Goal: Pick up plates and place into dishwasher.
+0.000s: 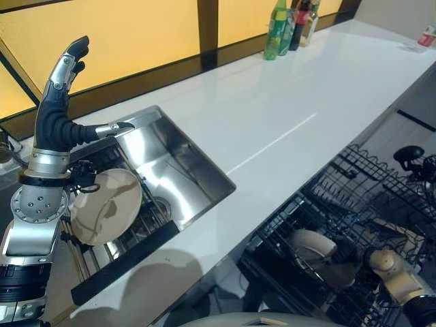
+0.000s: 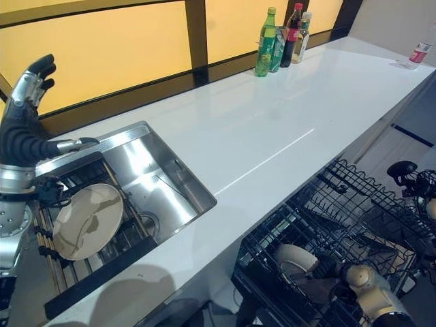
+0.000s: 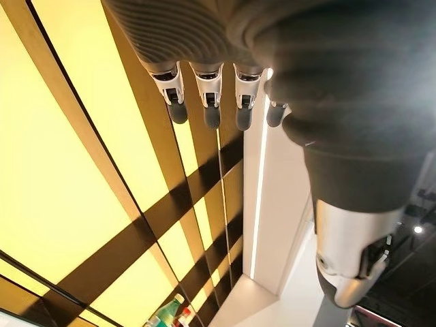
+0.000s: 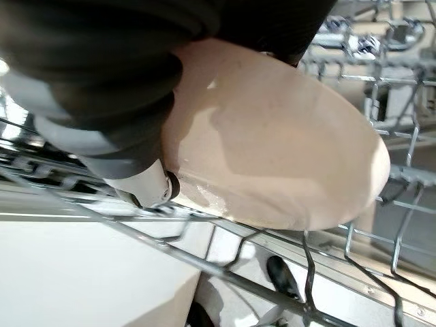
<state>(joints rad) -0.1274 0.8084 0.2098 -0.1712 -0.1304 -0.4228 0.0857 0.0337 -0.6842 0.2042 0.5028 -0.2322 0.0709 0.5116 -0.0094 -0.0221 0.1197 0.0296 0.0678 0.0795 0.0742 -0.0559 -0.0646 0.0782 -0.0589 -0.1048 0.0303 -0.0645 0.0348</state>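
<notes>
A cream plate [image 1: 105, 206] leans in the wire rack inside the steel sink [image 1: 178, 165]. My left hand [image 1: 60, 102] is raised above that rack, open, fingers straight up and thumb out, holding nothing. A second cream plate [image 2: 295, 259] stands low in the black dishwasher rack [image 2: 354, 197]. My right hand [image 2: 330, 270] is down in that rack against this plate. In the right wrist view the plate [image 4: 272, 157] lies close against the hand [image 4: 102, 75], with the thumb pressed on its face near the rim and the fingers hidden behind it.
The white counter [image 1: 286, 116] runs between the sink and the pulled-out dishwasher rack. Several bottles [image 1: 289, 27] stand at the back by the yellow window, and a small red and white can [image 1: 427, 34] sits at the far right. A black knob [image 1: 409, 155] rises beyond the rack.
</notes>
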